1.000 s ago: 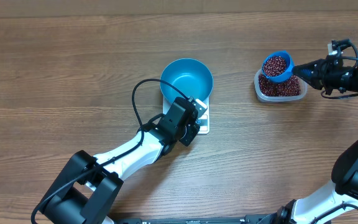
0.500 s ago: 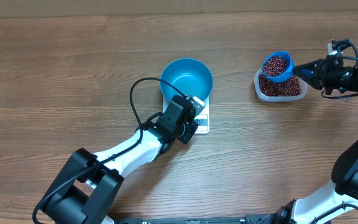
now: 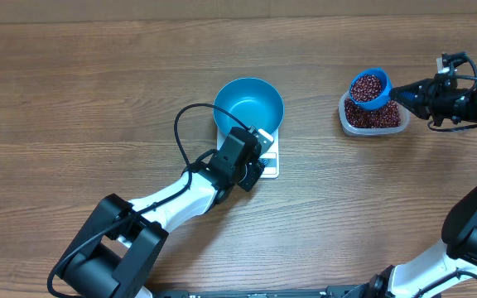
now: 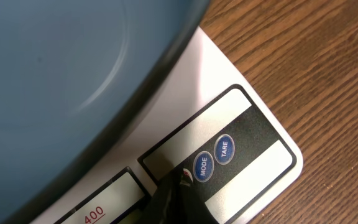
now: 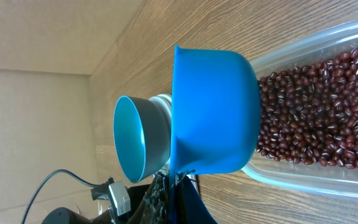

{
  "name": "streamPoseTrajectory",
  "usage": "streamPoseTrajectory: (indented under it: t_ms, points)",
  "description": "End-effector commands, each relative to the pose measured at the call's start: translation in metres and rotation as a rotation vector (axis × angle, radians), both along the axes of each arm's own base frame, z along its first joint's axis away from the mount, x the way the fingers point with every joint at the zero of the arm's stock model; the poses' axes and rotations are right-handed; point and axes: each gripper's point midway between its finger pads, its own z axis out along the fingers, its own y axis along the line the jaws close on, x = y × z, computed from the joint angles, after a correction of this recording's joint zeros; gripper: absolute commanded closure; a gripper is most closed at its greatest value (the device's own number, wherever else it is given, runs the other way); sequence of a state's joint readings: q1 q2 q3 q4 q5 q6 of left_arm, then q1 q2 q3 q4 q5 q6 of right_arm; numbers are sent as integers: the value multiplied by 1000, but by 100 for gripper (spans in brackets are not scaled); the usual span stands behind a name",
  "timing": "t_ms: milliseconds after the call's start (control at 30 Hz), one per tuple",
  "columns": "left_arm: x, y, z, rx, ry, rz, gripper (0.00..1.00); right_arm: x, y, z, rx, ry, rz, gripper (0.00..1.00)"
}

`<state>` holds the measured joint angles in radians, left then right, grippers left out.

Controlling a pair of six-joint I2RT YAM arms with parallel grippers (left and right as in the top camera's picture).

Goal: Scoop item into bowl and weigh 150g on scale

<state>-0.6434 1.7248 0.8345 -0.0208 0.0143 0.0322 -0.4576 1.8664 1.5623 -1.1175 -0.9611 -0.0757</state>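
Gripping full scoop [image 3: 369,88] over tub [image 3: 344,122], right claw [image 5: 174,188] clamped on it; left claw [image 4: 176,194], together, at scale [image 4: 257,134] buttons [image 4: 202,167]; tilt could spill beans [image 5: 316,118].

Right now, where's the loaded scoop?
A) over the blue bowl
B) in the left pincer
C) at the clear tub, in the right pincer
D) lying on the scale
C: the scoop, full of beans, is held by the right pincer over the clear tub edge, far from the bowl on the scale.
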Motion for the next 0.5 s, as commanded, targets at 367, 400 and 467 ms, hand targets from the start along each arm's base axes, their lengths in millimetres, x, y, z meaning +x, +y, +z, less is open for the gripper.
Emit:
streamPoseTrajectory:
  t_ms: [367,400,467]
  points:
    - [2,-1,-4,2,2,-16,96,0,2,5,11,-26,9,96]
    - [2,-2,-4,1,2,-16,96,0,2,5,11,-26,9,96]
    - [2,-1,-4,2,2,-16,96,0,2,5,11,-26,9,96]
